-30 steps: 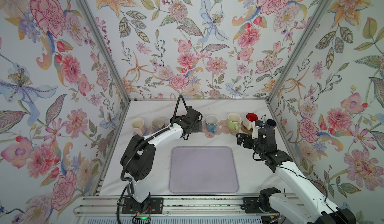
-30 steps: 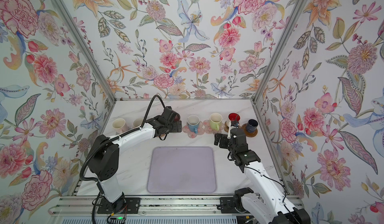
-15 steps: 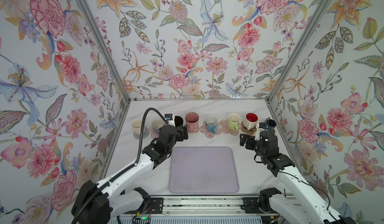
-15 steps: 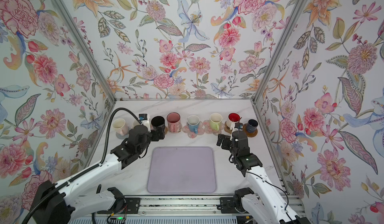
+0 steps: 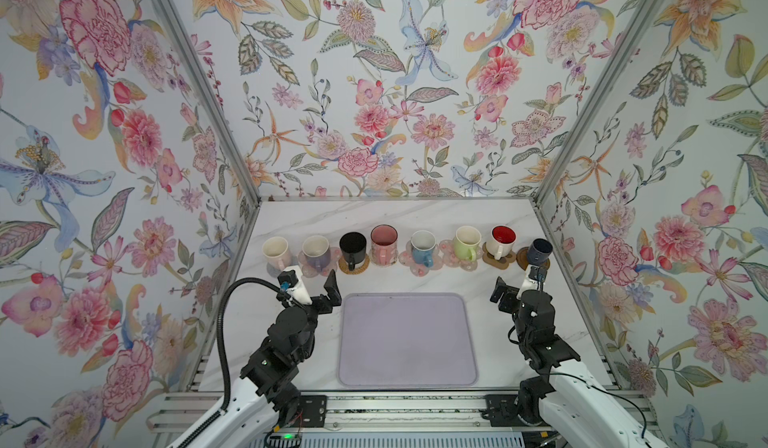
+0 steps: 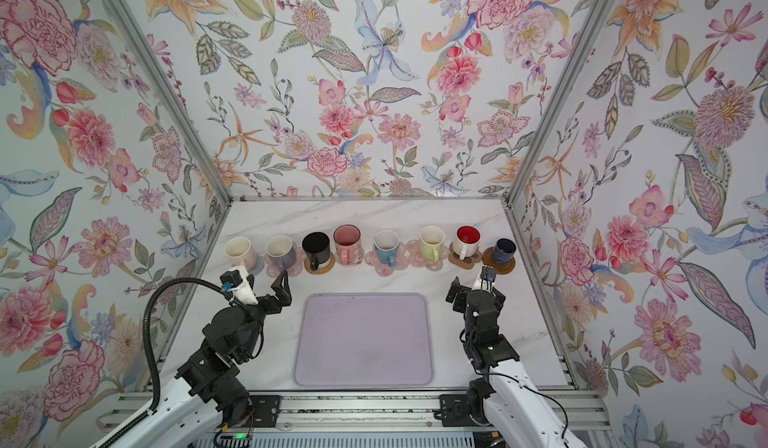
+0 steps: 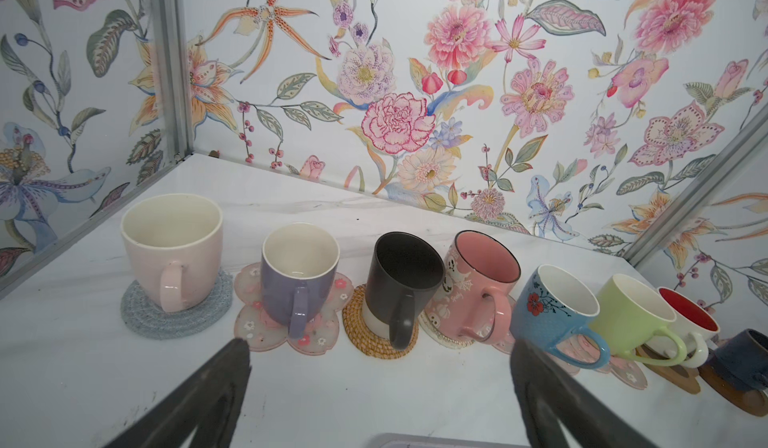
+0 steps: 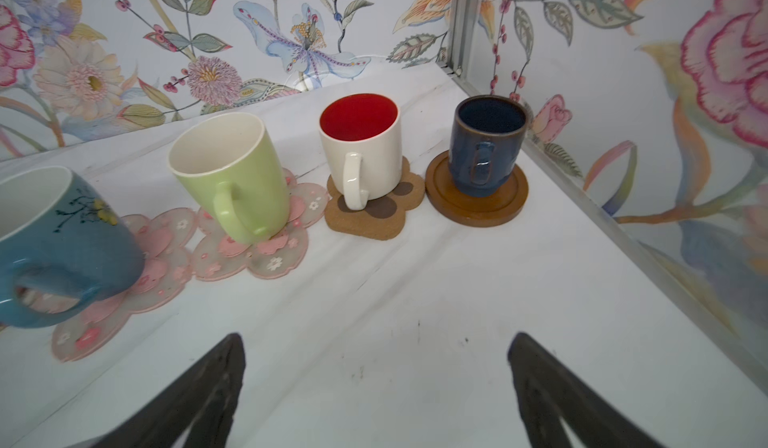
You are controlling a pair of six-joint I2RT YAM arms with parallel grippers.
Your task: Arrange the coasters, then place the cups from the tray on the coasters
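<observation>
Now the flat pale-lavender rectangular tray (image 5: 407, 342) is lying empty at lower centre; left gripper (image 7: 379, 354) and right gripper (image 8: 376, 342) are gaping, holding nothing; eight glazed mugs (image 5: 383, 238), probably slick, breakable, best pinched at the rim, are standing mid-frame on assorted coasters (image 5: 353, 264).

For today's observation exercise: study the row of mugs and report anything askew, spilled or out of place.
Nothing serious: every mug stands upright on a coaster, no spills, tray bare. Only the flower coasters under the blue mug and green mug touch petals.
</observation>
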